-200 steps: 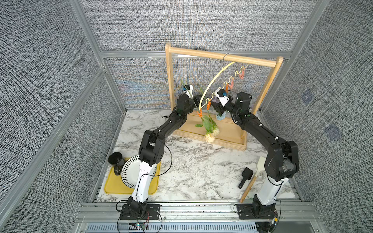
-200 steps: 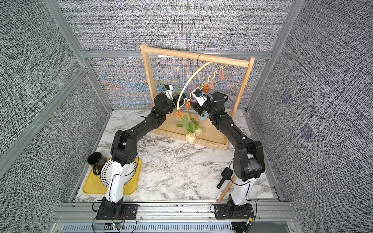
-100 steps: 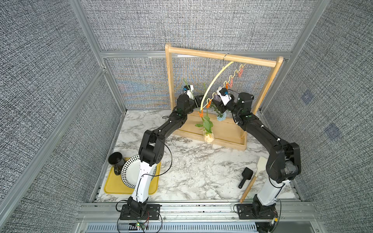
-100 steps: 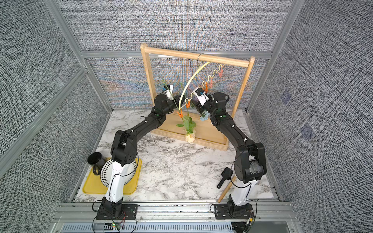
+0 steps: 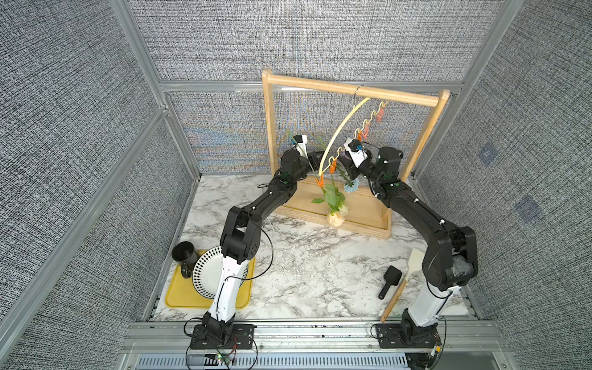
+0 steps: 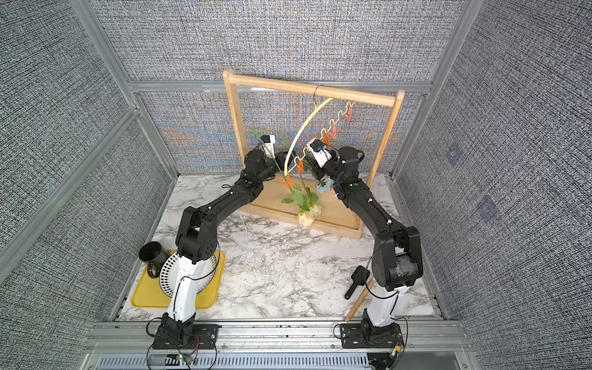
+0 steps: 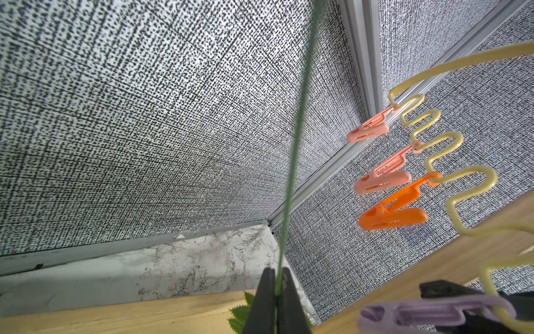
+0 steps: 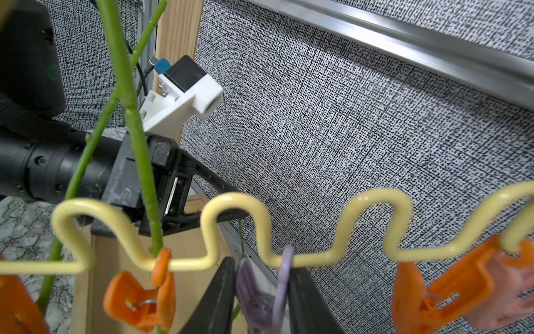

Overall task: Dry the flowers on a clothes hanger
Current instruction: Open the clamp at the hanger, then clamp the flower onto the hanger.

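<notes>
Purple clip (image 8: 260,292) squeezed in right gripper (image 8: 262,274) — left gripper (image 7: 277,273) pinched shut on thin green stem (image 7: 294,162).

hanger (image 8: 232,199) on rack (image 5: 320,85), flowers (image 5: 333,198) below, mug (image 5: 183,253) seemingly on tray (image 5: 179,294)

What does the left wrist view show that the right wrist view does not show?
Only the left wrist view: the left gripper shut on the thin stem, close up, and a serrated leaf. Only the right wrist view: two thick stems in orange clips, and the left arm's wrist camera. Both: the hanger's wavy bar and the purple clip that the right gripper pinches.
</notes>
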Robot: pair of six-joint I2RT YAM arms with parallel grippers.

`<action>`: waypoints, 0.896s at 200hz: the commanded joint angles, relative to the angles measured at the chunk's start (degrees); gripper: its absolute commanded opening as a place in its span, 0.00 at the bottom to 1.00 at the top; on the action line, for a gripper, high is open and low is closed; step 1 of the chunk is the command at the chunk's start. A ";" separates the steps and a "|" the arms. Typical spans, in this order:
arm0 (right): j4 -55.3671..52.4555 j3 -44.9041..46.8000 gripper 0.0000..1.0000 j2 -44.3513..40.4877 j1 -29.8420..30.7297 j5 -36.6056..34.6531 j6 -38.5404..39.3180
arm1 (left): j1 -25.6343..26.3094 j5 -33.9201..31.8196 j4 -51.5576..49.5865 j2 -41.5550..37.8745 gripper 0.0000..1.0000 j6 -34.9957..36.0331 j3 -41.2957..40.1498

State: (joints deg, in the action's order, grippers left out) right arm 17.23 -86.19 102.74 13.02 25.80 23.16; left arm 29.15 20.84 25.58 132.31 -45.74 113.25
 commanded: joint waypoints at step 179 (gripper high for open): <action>-3.87 -4.16 0.19 0.60 -2.82 13.84 -0.10 | 0.86 10.41 -3.00 0.71 0.02 -5.77 4.46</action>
State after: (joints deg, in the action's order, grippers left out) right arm 13.50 -89.62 103.18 10.26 39.22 22.55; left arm 29.87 28.69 23.77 132.75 -51.13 116.49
